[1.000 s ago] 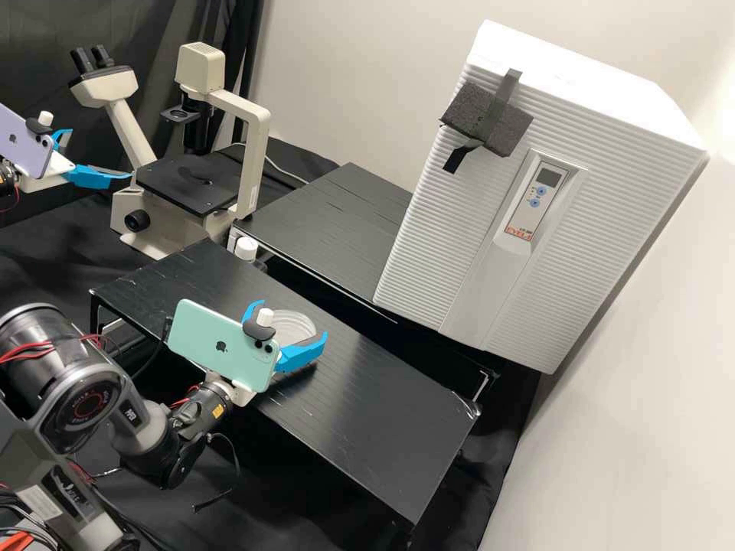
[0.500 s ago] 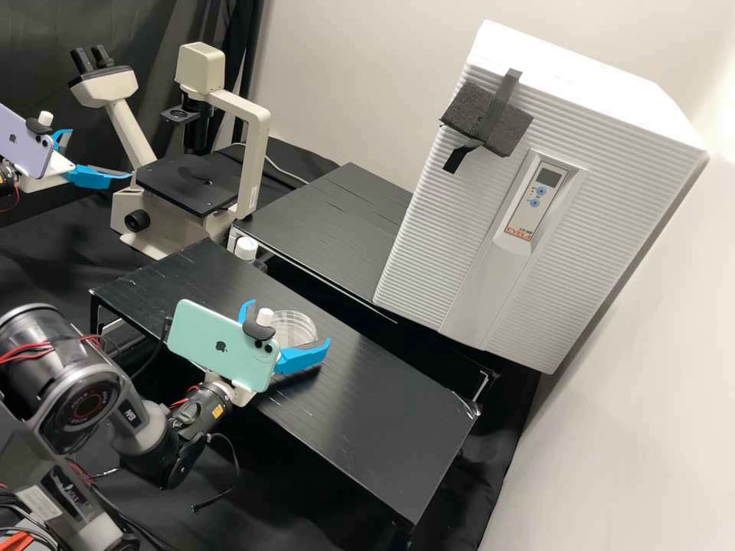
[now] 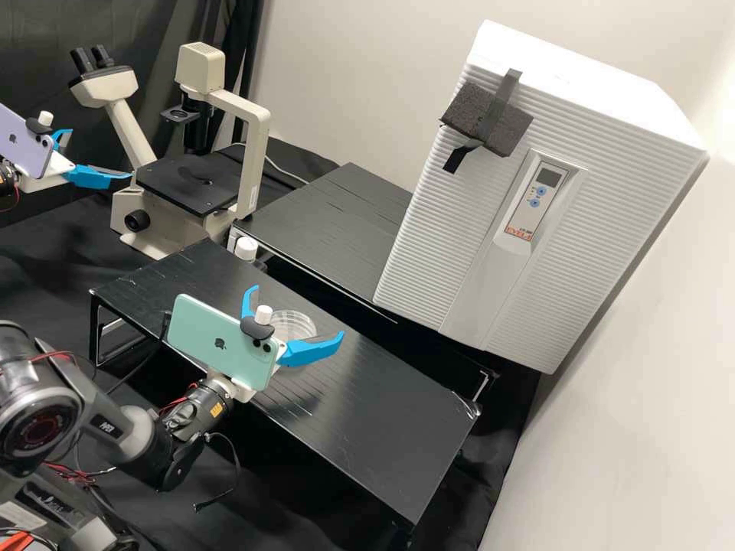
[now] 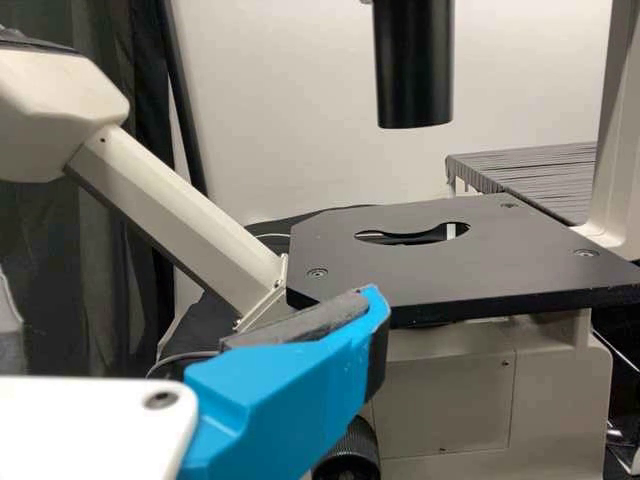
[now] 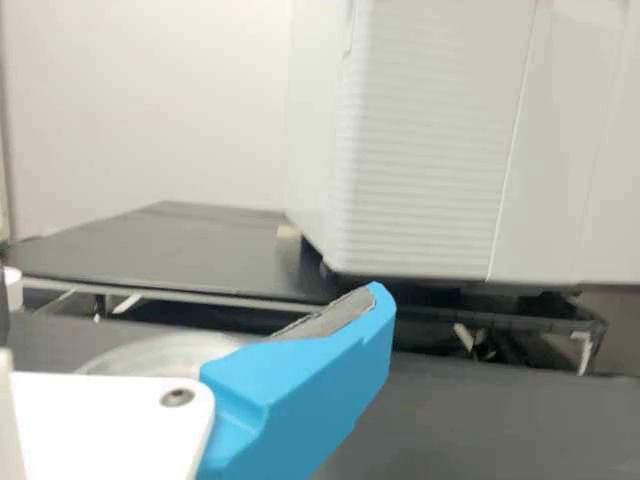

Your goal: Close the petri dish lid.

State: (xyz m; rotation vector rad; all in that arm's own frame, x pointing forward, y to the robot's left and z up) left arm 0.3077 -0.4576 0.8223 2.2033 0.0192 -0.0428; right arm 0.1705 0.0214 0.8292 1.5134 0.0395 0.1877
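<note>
On the near black shelf in the high view sits the clear round petri dish (image 3: 294, 327), partly behind the phone mount of my right gripper (image 3: 298, 312). That gripper is open, its fingers spread wide, with nothing clamped between them. I cannot tell the lid apart from the base. In the right wrist view, the dish's pale curved rim (image 5: 165, 350) lies beyond my right gripper (image 5: 300, 385). At the upper left of the high view my left gripper (image 3: 99, 154) is open and holds nothing; in the left wrist view, the left gripper (image 4: 285, 395) is near the microscope stage.
A cream microscope (image 3: 246, 168) with a black stage stands at the back left. A white-capped bottle (image 3: 246, 249) is behind the near shelf (image 3: 367, 413). The white ribbed incubator (image 3: 605, 214) stands on a rear black shelf (image 3: 329, 222).
My right gripper's fingers have spread farther apart and off the dish, while its arm's links have shifted left. The dish stays on the shelf. The left gripper has kept still.
</note>
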